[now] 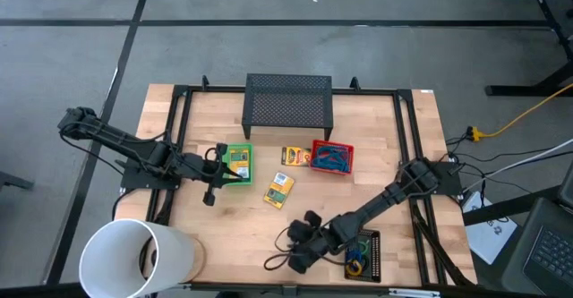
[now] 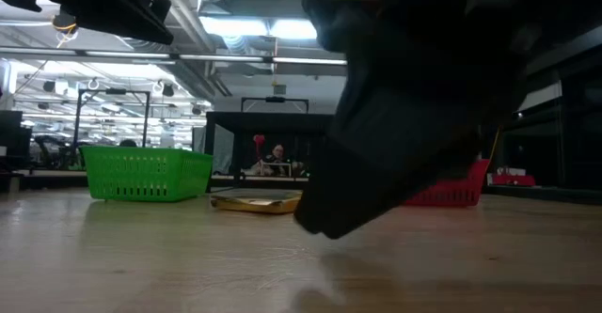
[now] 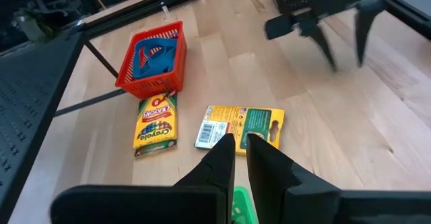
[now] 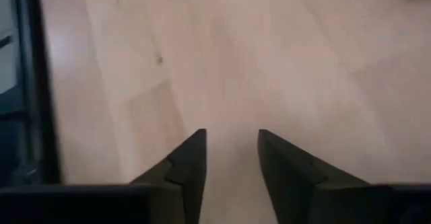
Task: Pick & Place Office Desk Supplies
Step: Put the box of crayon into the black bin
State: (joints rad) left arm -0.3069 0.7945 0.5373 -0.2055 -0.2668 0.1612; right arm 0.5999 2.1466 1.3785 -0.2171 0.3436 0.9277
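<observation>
Two yellow crayon boxes lie flat on the wood: one [image 1: 295, 156] beside the red tray [image 1: 332, 158], the other [image 1: 279, 189] nearer the middle [image 3: 240, 125]. A blue cord bundle [image 3: 153, 56] lies in the red tray. Rubber-band rings [image 1: 357, 262] lie in the black tray [image 1: 370, 241]. The green tray [image 1: 237, 166] holds something yellow. My left gripper [image 1: 218, 162] [image 3: 239, 146] hovers above the green tray, its fingers a narrow gap apart. My right gripper [image 1: 279, 262] [image 4: 231, 140] is open low over bare wood near the table's near edge.
A big white cylinder [image 1: 134, 258] lies at the near left corner. A black mesh shelf [image 1: 288, 101] stands at the far edge. A dark frame rail [image 1: 179, 137] runs along each side. Bare wood lies between the trays and the near edge.
</observation>
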